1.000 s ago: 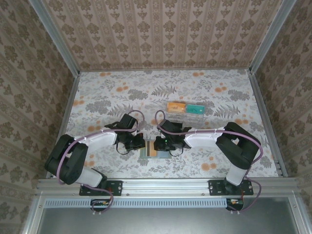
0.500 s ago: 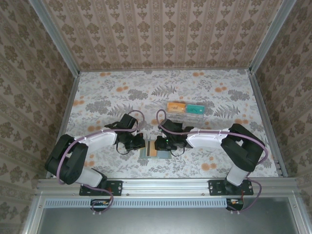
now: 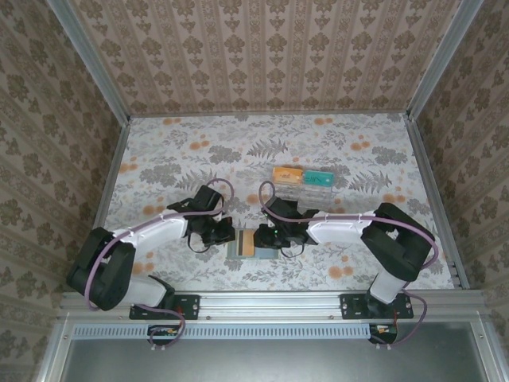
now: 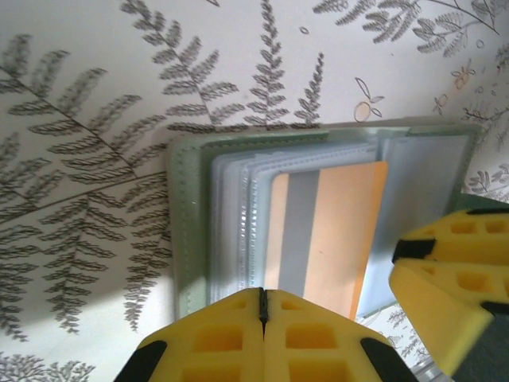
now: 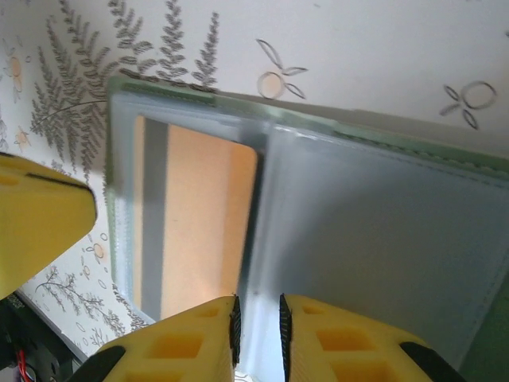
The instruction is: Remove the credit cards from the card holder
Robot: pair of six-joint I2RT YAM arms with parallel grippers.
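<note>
Top external view gives you the layout: the floral desk (image 3: pixel 382 151), a clear compartment tray (image 3: pixel 304 189) toward the far side with an orange and a teal piece in it, too small to name, and, well apart from it near the arm bases, the card holder (image 3: pixel 235 248) lying open and flat between the two tools. The holder looks soft and light, so reckon it will slide or fold if you drag on a card without pinning it down.

The left tool (image 4: pixel 262 296) is clenched, pads pressed together on nothing, its tip over the holder's near edge by the stack of clear sleeves; whether it bears down there you cannot tell. The right tool (image 5: pixel 258 306) stands released by a slim gap at the edge of the blue-grey inner panel, with nothing visibly pinched.

The tan-orange credit card (image 4: pixel 330 231), crossed by a grey stripe, sits in the holder's sleeves. It should be thin, stiff and slick, so take it lightly across its faces at the bare edge, which looks to be the one toward the right tool.

The left wrist view shows you the layered sleeves; the right wrist view shows instead the broad inner panel and the green outer rim; from above the card is a small tan-orange rectangle with a dark stripe
</note>
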